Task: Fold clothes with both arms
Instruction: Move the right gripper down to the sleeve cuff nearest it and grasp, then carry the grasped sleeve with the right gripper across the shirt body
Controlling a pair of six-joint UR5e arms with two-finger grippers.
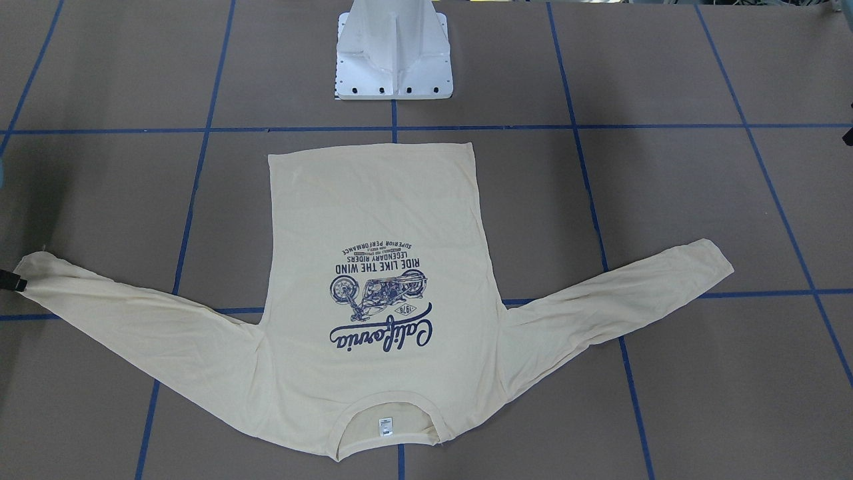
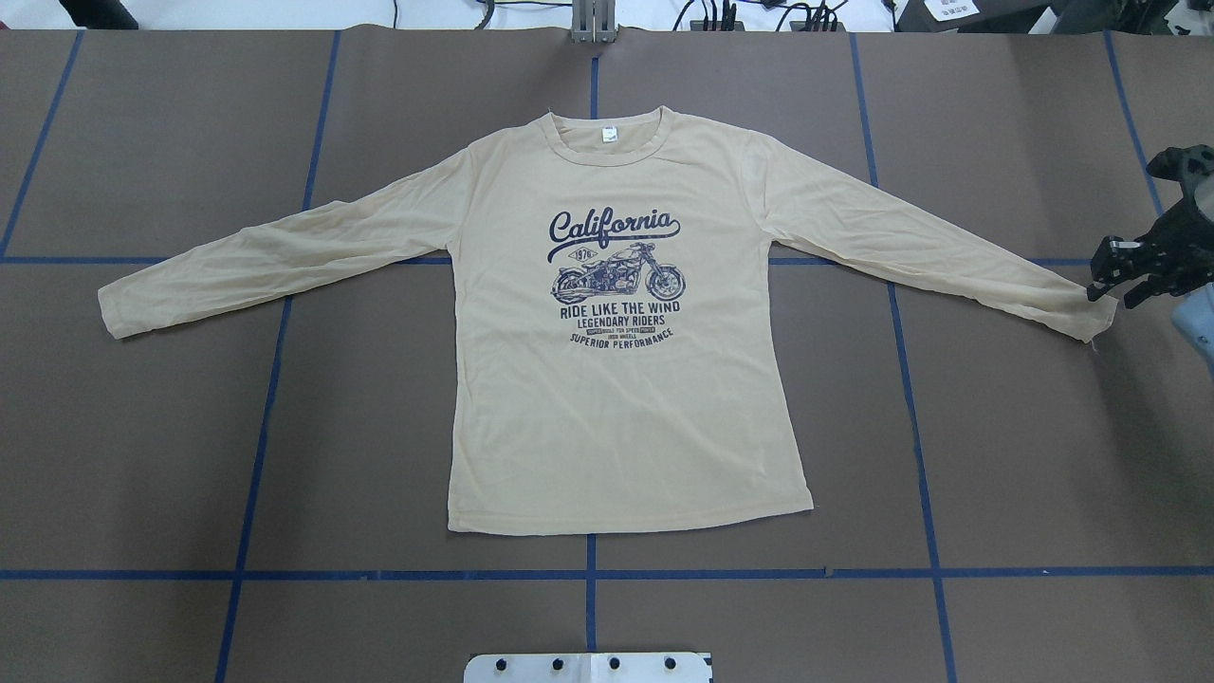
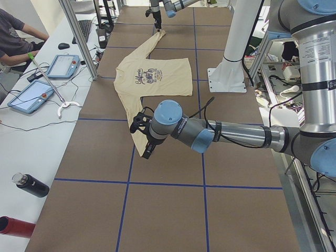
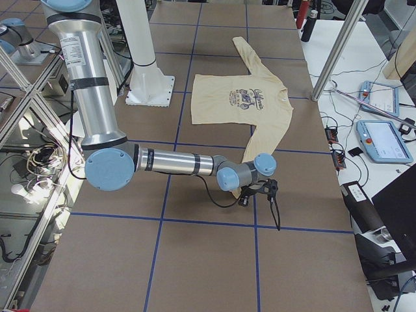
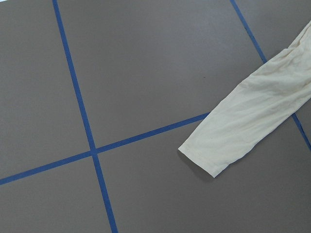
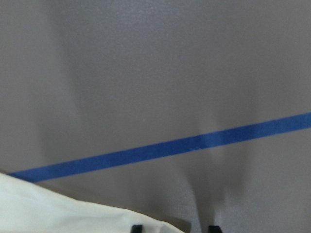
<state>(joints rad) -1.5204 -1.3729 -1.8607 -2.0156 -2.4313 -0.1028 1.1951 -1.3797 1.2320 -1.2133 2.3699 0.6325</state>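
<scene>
Hovering with right fingers (image 6: 136,228) parted, seemingly just beside one cuff (image 2: 1081,321) of the T-shirt (image 2: 626,427) lying sleeve-to-sleeve along the tabletop (image 2: 996,455); left fingers (image 3: 146,150) high above the other, wide open.

Cream-yellow long-sleeved T-shirt (image 2: 626,417), flat, navy motorcycle graphic up, sleeves spread wide on table (image 2: 142,455).

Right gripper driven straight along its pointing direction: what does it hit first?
The right gripper points down, open. One fingertip is over the T-shirt sleeve at its edge, the other over bare table, so probably the sleeve edge first, then table; height is unclear.
</scene>
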